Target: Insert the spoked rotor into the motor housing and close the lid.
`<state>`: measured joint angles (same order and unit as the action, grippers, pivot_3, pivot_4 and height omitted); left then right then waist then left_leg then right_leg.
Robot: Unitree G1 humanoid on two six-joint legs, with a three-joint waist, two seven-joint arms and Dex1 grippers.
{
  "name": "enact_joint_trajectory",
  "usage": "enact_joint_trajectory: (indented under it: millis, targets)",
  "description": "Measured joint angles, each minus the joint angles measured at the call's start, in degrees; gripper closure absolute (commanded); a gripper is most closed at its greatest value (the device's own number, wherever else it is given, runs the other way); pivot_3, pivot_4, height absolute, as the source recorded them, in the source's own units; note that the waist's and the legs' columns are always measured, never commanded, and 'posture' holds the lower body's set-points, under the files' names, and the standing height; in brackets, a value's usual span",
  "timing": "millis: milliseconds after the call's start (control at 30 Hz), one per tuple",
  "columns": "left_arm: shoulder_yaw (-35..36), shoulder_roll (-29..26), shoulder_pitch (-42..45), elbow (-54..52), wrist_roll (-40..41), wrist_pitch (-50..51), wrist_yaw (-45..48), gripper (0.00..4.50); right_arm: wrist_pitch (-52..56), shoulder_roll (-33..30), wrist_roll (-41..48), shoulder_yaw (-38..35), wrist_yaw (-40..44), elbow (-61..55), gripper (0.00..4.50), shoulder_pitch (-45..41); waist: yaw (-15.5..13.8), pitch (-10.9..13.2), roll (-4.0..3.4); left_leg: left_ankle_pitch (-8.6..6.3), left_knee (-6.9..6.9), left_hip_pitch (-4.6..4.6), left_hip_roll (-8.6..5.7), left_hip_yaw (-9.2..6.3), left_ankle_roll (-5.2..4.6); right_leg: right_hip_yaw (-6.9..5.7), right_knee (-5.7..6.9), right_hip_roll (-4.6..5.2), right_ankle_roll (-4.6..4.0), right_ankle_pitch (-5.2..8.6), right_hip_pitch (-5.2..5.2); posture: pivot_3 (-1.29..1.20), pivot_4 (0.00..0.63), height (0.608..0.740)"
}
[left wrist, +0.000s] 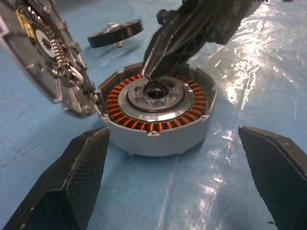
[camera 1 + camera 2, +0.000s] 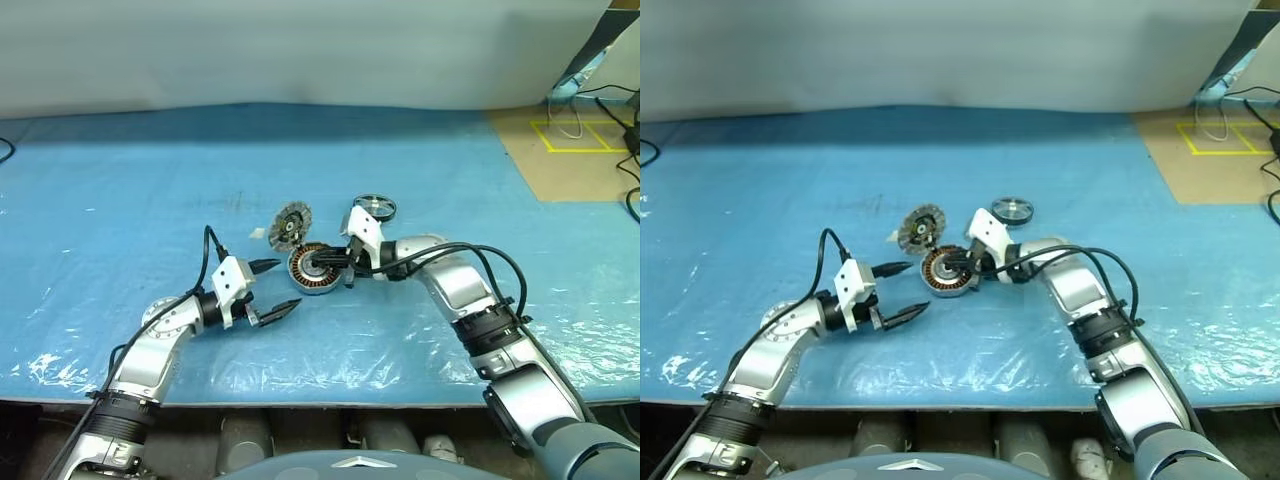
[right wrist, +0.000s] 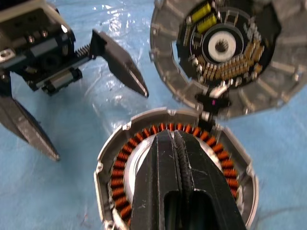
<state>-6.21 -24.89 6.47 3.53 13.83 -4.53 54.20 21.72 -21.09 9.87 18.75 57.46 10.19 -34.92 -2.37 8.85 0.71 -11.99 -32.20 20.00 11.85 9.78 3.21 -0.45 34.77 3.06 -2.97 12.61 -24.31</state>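
Motor housing (image 1: 156,112): grey cylinder, copper windings ringing a silver centre. Right gripper (image 2: 322,262) closed, empty, seemingly over its centre. Left gripper (image 2: 272,288) spread wide, empty.

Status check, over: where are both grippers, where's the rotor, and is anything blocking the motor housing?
Left gripper open beside motor housing. Right gripper shut, tips over housing's centre, blocking it. Spoked rotor on table behind; lid tilted up at housing's edge.

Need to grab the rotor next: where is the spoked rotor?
In the left eye view, the spoked rotor lies flat on the blue sheet, beyond the right pincer.
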Motion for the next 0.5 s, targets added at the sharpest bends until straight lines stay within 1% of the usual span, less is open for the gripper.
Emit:
enact_joint_trajectory:
  millis: [233,500]
  targets:
    - [0.0,0.0,-1.0,0.5,-0.6,-1.3,-0.3,0.0,-4.6,0.5,-3.9,1.7,0.3,5.8,4.46,-1.0,0.0,0.0,0.02,0.0,-0.01,0.01,0.0,0.0,0.0,0.0,0.01,0.01,0.0,0.0,0.0,0.0,0.15,0.74]
    - [0.0,0.0,-2.2,-0.2,-0.6,-1.3,-1.0,0.0,-8.8,0.2,-6.2,2.1,1.2,7.8,4.46,-1.3,0.0,0.0,0.02,-0.01,-0.05,-0.03,0.01,0.0,-0.02,0.0,0.06,0.01,-0.01,0.0,0.04,0.0,0.15,0.74]
